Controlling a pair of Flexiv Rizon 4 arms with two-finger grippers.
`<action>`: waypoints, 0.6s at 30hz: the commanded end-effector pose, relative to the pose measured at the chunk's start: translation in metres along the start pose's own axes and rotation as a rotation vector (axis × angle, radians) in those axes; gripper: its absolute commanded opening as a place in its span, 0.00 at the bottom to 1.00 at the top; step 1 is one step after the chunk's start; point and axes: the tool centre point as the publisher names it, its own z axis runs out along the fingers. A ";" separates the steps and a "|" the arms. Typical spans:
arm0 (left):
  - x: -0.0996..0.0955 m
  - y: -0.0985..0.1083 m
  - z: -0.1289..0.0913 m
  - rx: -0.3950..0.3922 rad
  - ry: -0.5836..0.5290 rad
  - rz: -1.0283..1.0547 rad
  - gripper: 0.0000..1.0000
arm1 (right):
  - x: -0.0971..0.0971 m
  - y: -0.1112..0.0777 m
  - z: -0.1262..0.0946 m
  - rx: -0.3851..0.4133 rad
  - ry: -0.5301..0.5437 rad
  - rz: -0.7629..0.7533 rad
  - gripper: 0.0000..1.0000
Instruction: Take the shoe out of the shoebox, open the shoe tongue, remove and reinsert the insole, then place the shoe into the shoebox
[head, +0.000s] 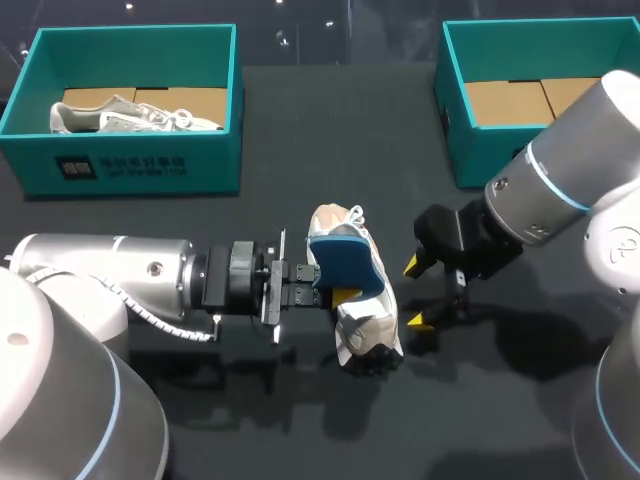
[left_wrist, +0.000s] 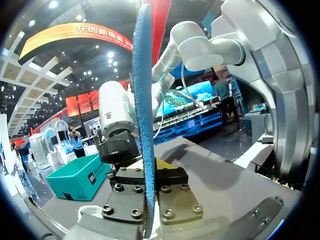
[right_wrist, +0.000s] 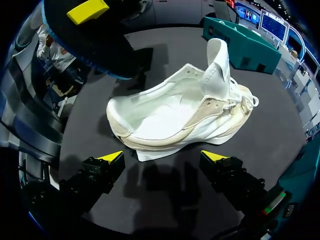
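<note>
Currently the left gripper (head: 338, 292) clamps the insole (head: 345, 260) directly above the shoe (head: 365, 325). The right gripper (head: 415, 293), wide open and empty, faces the shoe's side, just beside it.

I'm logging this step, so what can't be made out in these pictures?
Head view: the sneaker's opening, covered by the blue insole.
Head view: the right shoebox's right part, cut by the edge and the right arm.
Left wrist view: the insole's faces, seen edge-on.
</note>
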 end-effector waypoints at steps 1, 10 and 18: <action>0.002 0.001 0.001 -0.002 -0.001 -0.001 0.00 | -0.002 0.004 0.008 0.006 0.003 -0.002 1.00; 0.003 0.003 0.002 0.010 0.005 0.002 0.00 | 0.000 0.007 0.011 0.014 0.012 -0.016 1.00; 0.001 0.002 0.012 0.027 0.016 0.027 0.00 | 0.001 0.006 0.012 0.009 0.010 -0.012 1.00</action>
